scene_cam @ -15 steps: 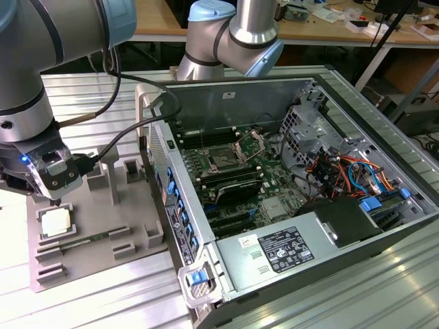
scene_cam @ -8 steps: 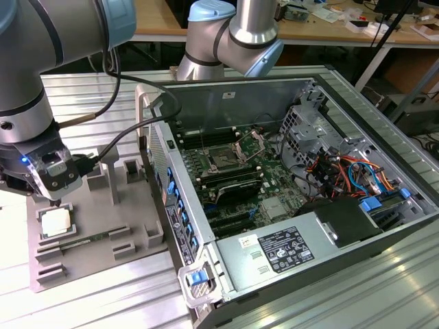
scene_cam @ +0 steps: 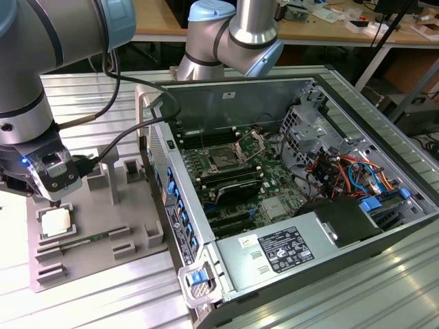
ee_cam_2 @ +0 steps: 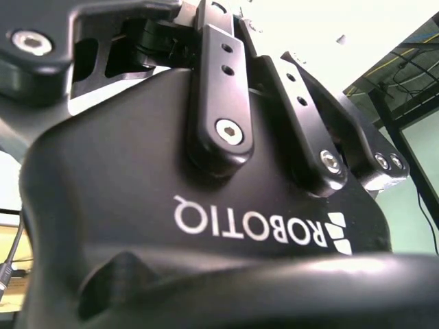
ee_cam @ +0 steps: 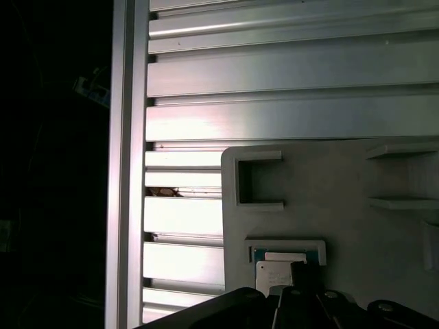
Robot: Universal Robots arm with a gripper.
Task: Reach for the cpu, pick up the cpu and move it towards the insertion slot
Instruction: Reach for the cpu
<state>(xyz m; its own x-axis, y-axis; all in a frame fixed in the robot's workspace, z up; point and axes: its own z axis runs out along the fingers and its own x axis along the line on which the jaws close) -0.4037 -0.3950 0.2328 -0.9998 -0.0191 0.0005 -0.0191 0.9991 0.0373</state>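
**A:** So, what is lying nearest on the counter (scene_cam: 103,301)?

**B:** The grey tray (scene_cam: 96,264) is sitting there. The cpu (scene_cam: 57,223) is resting flat in a square recess of it, pale top facing up, with a green memory stick (scene_cam: 86,240) lying just beside it.

**A:** And the gripper (scene_cam: 55,203)?

**B:** It is hanging right over the cpu, pointing down at it. The jaws are standing together, but whether they are touching the chip I cannot tell.

**A:** What is lying farther off?

**B:** The open computer case (scene_cam: 226,92) is lying open side up. The insertion slot (scene_cam: 223,159) is showing on the green motherboard (scene_cam: 274,181) inside, well apart from the cpu, its shiny frame tilting up. Behind it all a wooden counter (scene_cam: 164,20) is standing.
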